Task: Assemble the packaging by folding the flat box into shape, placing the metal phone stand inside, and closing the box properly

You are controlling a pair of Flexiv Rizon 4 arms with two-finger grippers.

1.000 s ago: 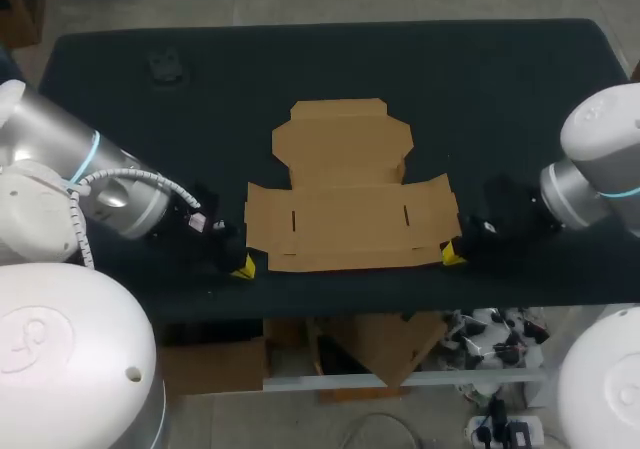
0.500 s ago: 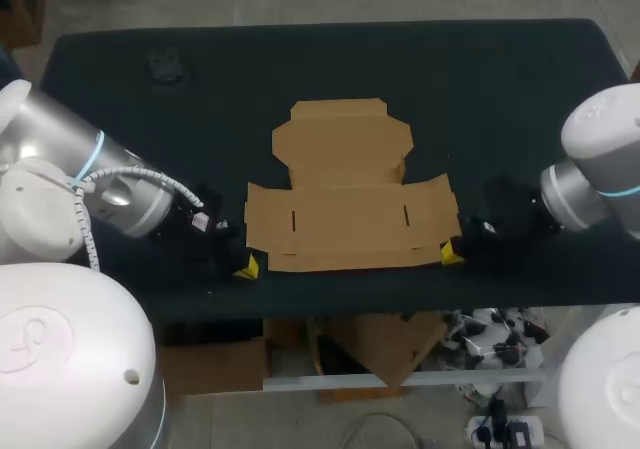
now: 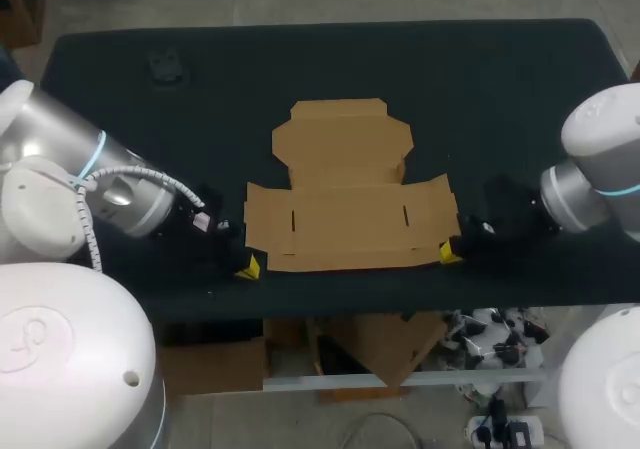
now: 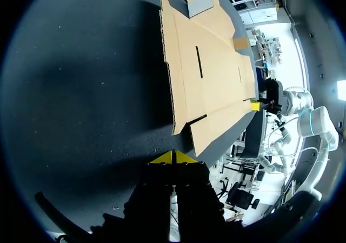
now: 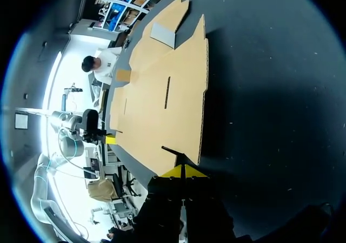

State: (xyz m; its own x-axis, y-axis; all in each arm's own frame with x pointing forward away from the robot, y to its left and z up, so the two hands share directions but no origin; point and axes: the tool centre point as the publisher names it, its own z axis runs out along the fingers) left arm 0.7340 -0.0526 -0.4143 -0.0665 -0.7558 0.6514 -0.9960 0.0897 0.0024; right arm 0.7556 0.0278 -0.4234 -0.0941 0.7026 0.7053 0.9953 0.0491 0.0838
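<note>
At the lower left of the head view our left gripper (image 3: pixel 245 266) sits low on the table (image 3: pixel 500 89), its yellow tips pressed together and holding nothing, just off the near left corner of the box (image 3: pixel 348 214). The box lies flat and unfolded across the middle of the frame, lid panel towards the top. At the lower right our right gripper (image 3: pixel 450 254) mirrors this. Its tips are also closed and empty, right beside the near right corner, though we cannot tell if they touch it. As we judge it, folding has yet to begin. We should work both tips under the front edge evenly and lift together, so the card bends at its crease instead of sliding away.
</note>
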